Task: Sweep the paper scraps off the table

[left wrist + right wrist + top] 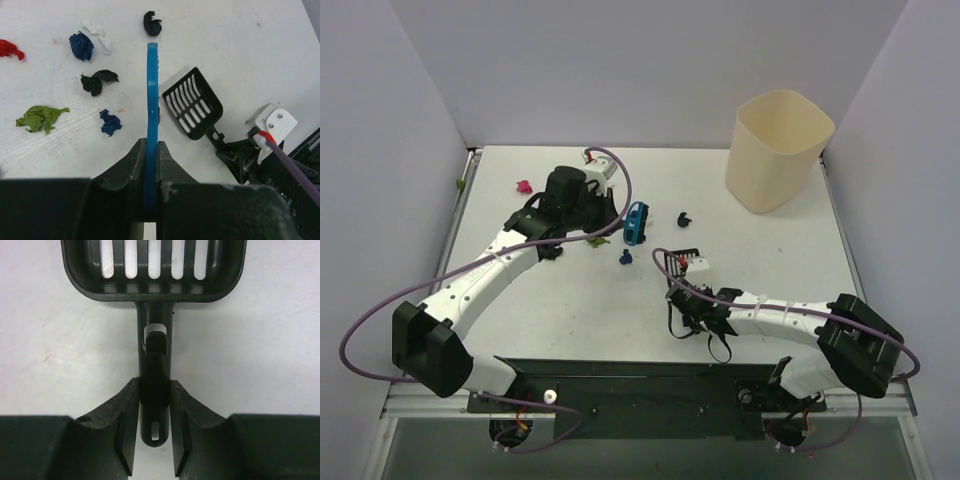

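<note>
A blue hand brush (152, 90) stands edge-on over the table (770, 270), and my left gripper (151, 150) is shut on it. The top view shows that gripper (616, 224) left of the brush (637, 222). Paper scraps lie left of the brush: red (6, 48), dark blue (81, 46), white (98, 34), black (97, 81), green (40, 117) and a second dark blue (110, 122). Another black scrap (153, 23) sits past the brush tip. My right gripper (154, 386) is shut on the handle of the black slotted scoop (154, 270), which lies flat right of the brush (192, 102).
A tall beige bin (778, 150) stands at the back right. A pink scrap (524, 186) lies at the back left, a black scrap (683, 219) right of the brush. Lilac walls enclose the table on three sides; metal rails run along its edges.
</note>
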